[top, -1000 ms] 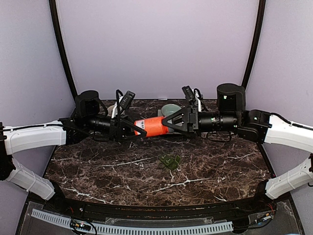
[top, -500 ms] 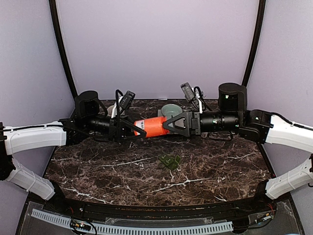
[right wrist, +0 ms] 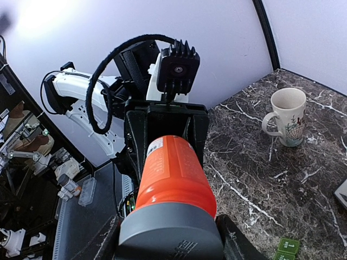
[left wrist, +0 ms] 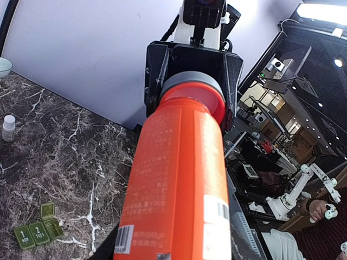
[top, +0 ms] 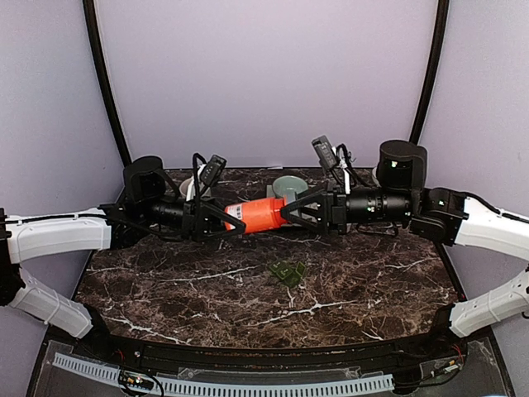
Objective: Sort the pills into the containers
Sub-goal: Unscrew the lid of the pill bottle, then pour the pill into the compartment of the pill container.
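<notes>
An orange bottle (top: 260,213) is held level above the bench (top: 165,289) between both arms. Its base end is pinched by the left fingers (top: 225,223), and its grey cap (right wrist: 171,233) is clamped by the right fingers (top: 302,207). The dark green pill-box strip (top: 288,272) is seen lying on the bench below the bottle, nearer the arm bases, touched by nothing. 1 of its 3 lids is raised.
</notes>
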Action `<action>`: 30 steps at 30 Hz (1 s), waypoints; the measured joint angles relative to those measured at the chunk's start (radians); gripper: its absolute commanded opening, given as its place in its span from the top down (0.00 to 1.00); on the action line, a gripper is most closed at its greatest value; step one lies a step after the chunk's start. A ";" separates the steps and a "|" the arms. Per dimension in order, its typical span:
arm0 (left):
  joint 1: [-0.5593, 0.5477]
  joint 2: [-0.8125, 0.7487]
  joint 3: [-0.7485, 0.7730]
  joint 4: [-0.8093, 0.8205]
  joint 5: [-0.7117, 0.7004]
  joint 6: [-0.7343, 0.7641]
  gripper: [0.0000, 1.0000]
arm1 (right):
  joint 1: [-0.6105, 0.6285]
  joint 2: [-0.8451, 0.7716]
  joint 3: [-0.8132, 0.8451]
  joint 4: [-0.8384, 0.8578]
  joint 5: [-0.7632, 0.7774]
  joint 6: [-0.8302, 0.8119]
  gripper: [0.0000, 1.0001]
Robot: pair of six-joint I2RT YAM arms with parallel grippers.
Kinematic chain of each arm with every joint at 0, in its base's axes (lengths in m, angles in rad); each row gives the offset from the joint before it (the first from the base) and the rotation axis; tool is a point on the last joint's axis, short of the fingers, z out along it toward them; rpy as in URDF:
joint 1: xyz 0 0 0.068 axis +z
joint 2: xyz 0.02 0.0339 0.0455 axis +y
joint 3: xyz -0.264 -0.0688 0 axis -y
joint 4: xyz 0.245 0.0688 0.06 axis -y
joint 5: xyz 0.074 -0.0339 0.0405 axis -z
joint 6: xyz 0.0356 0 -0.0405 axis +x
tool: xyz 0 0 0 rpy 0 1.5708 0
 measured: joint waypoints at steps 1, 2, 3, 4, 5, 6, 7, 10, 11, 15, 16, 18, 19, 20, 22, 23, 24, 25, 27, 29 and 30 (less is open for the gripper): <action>0.000 0.000 -0.002 0.005 0.001 -0.003 1.00 | -0.002 -0.005 -0.005 0.007 0.000 -0.005 0.54; 0.000 -0.001 -0.005 0.006 0.000 -0.005 1.00 | -0.005 -0.008 -0.008 0.013 0.000 -0.007 0.53; 0.000 -0.002 -0.008 0.006 0.000 -0.006 1.00 | -0.007 -0.011 -0.011 0.021 0.000 -0.010 0.54; 0.000 -0.004 -0.011 0.006 -0.001 -0.007 1.00 | -0.009 -0.013 -0.015 0.031 0.000 -0.010 0.54; 0.000 -0.006 -0.015 0.006 -0.002 -0.009 1.00 | -0.011 -0.016 -0.019 0.039 0.001 -0.010 0.54; 0.000 -0.009 -0.019 0.006 -0.003 -0.009 1.00 | -0.014 -0.021 -0.022 0.042 0.003 -0.010 0.54; 0.000 -0.013 -0.025 0.008 -0.005 -0.010 1.00 | -0.018 -0.029 -0.030 0.048 0.006 -0.010 0.54; 0.000 -0.021 -0.048 0.019 -0.011 -0.014 1.00 | -0.027 -0.058 -0.051 0.058 0.018 -0.008 0.54; 0.000 -0.024 -0.059 0.027 -0.014 -0.018 1.00 | -0.029 -0.070 -0.060 0.059 0.025 -0.007 0.54; 0.000 -0.029 -0.105 0.064 -0.032 -0.029 1.00 | -0.037 -0.113 -0.091 0.072 0.061 -0.001 0.54; 0.000 -0.029 -0.117 0.077 -0.039 -0.032 1.00 | -0.039 -0.126 -0.102 0.079 0.072 0.003 0.54; 0.000 -0.030 -0.145 0.109 -0.051 -0.041 1.00 | -0.043 -0.145 -0.122 0.087 0.094 0.011 0.54; 0.000 -0.030 -0.166 0.131 -0.058 -0.048 1.00 | -0.045 -0.155 -0.133 0.090 0.109 0.014 0.54; 0.000 -0.030 -0.185 0.148 -0.066 -0.053 1.00 | -0.047 -0.166 -0.146 0.093 0.122 0.017 0.54; 0.000 -0.030 -0.226 0.192 -0.085 -0.069 1.00 | -0.049 -0.185 -0.170 0.096 0.150 0.022 0.54; 0.000 -0.030 -0.244 0.213 -0.093 -0.075 1.00 | -0.050 -0.193 -0.181 0.100 0.158 0.024 0.54; 0.000 -0.028 -0.262 0.236 -0.100 -0.083 1.00 | -0.052 -0.203 -0.196 0.105 0.165 0.027 0.54; -0.002 -0.025 -0.277 0.259 -0.111 -0.089 1.00 | -0.054 -0.214 -0.213 0.109 0.169 0.029 0.55; -0.006 -0.011 -0.304 0.306 -0.127 -0.099 1.00 | -0.055 -0.229 -0.246 0.113 0.182 0.036 0.55; -0.016 0.015 -0.328 0.351 -0.143 -0.107 1.00 | -0.055 -0.235 -0.277 0.122 0.217 0.047 0.55; -0.021 0.033 -0.337 0.370 -0.151 -0.110 1.00 | -0.055 -0.237 -0.291 0.126 0.234 0.052 0.55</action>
